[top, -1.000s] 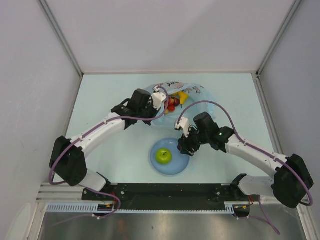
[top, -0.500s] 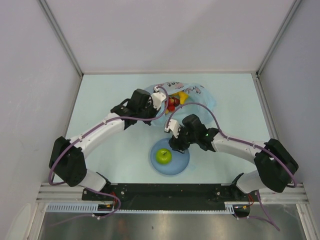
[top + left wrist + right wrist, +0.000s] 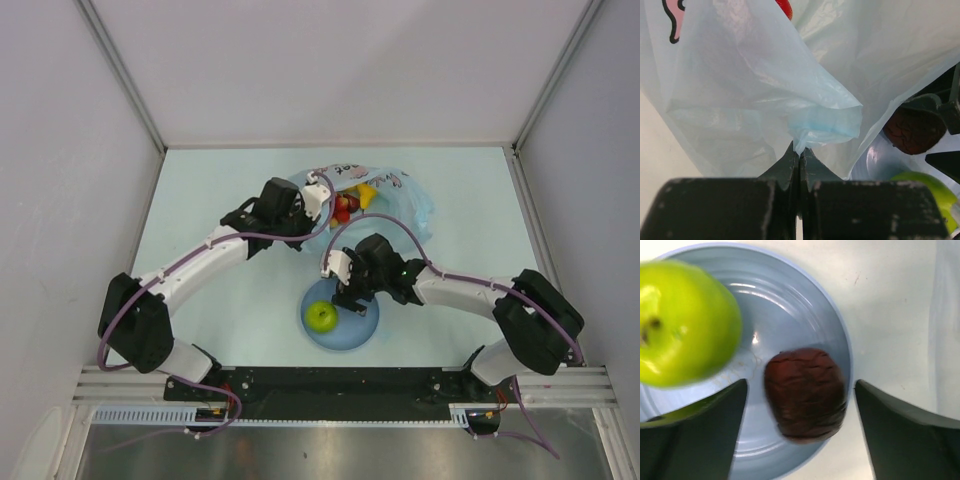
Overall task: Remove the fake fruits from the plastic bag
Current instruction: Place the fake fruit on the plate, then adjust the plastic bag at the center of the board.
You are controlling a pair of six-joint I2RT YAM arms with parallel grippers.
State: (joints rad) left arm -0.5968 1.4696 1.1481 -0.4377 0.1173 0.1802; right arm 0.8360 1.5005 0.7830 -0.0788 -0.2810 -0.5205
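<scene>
The left pincer (image 3: 800, 152) pinches the edge of the translucent light-blue plastic bag (image 3: 765, 90), likely to hold its mouth open. The right pincer (image 3: 800, 385) gapes above the dark red-purple fruit (image 3: 805, 395), which lies beside the green apple (image 3: 685, 325) on the round light-blue plate (image 3: 790, 300).

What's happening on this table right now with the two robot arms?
The left gripper is shut on a fold of the plastic bag. The right gripper hangs open over the plate, where the dark red fruit lies between its fingers, beside the green apple. Inside the bag, red and yellow fruits remain to be taken out.
</scene>
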